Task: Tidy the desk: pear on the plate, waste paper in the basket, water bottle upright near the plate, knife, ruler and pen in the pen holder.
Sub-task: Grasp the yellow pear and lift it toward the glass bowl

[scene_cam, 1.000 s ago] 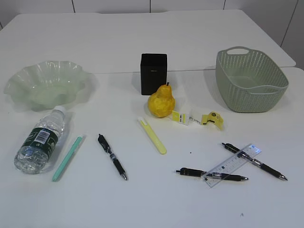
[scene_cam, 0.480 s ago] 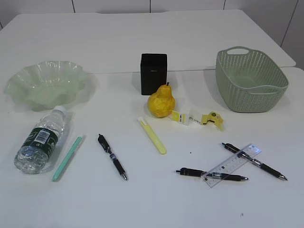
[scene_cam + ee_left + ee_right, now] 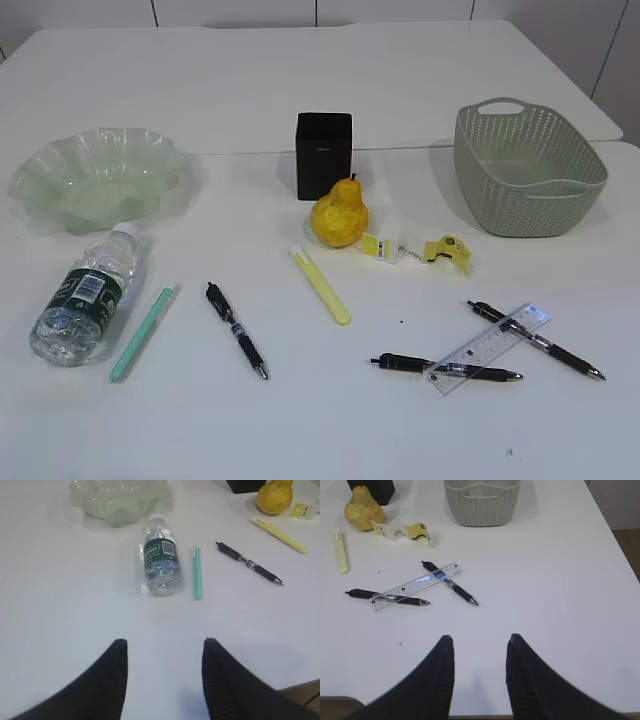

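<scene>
The yellow pear (image 3: 340, 213) stands on the desk (image 3: 300, 430) in front of the black pen holder (image 3: 323, 155). Waste paper scraps (image 3: 415, 249) lie just right of it. The wavy plate (image 3: 95, 185) sits far left, and below it the water bottle (image 3: 88, 293) lies on its side. A clear ruler (image 3: 487, 348) rests across two black pens (image 3: 445, 368); a third pen (image 3: 236, 330) lies mid-left. A teal knife-like stick (image 3: 142, 332) and a yellow one (image 3: 321, 285) lie flat. The basket (image 3: 527, 215) is far right. My left gripper (image 3: 165, 641) and right gripper (image 3: 481, 636) hang open and empty above the desk's near side.
A second white table (image 3: 300, 70) adjoins the desk at the back. The desk's right edge (image 3: 612, 540) runs well past the basket. Neither arm shows in the exterior view.
</scene>
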Controlling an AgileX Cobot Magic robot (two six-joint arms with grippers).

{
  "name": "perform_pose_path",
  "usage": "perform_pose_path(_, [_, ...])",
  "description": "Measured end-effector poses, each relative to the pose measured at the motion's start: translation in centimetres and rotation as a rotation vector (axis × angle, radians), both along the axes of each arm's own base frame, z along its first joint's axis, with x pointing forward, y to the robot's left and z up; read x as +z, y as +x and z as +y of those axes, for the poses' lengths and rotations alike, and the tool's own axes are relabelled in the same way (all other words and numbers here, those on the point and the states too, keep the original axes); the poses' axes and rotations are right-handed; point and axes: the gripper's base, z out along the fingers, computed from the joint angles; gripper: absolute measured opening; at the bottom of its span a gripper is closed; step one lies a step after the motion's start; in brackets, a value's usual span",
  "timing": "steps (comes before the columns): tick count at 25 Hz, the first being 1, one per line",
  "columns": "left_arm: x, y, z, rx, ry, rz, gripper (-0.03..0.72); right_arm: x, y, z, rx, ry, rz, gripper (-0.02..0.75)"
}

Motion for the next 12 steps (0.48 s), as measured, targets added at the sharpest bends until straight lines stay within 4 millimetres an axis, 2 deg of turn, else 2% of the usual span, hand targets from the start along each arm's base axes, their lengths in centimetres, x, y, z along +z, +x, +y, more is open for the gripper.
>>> perform_pose_path(12, [0.0, 0.0, 0.02, 0.001, 0.002, 0.0, 0.34, 0.0, 0.0, 0.0, 0.0, 0.0, 0.0, 0.294])
